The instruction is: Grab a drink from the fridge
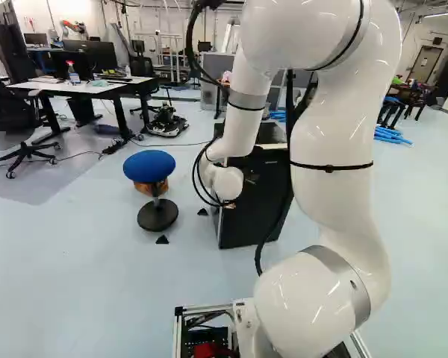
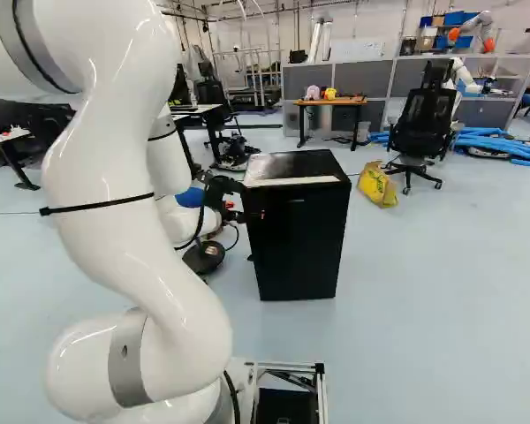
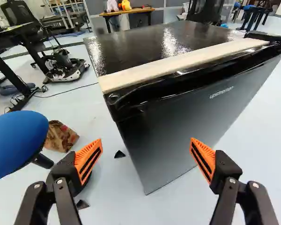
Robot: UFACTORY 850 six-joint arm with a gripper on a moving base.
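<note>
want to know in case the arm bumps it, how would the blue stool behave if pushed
The stool would probably tip or rock, its wide seat standing on one slim post. It seems unlikely to roll while upright: its round black base shows no wheels.

Lt-blue flr (image 2: pixel 406 336) under claw (image 2: pixel 246 211); blue stool (image 3: pixel 16 140) beside it; wood desk (image 2: pixel 332 102) + gray partitions (image 2: pixel 362 81) well ahead, w/ blk office chair (image 2: pixel 421 124) nr partitions.

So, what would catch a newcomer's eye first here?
Probably the big white arm, looming right of the middle in the left base view. Next, the black fridge, door closed, in front of the open end effector in the wrist view. Then the bright blue stool, left of the fridge in the left base view.
</note>
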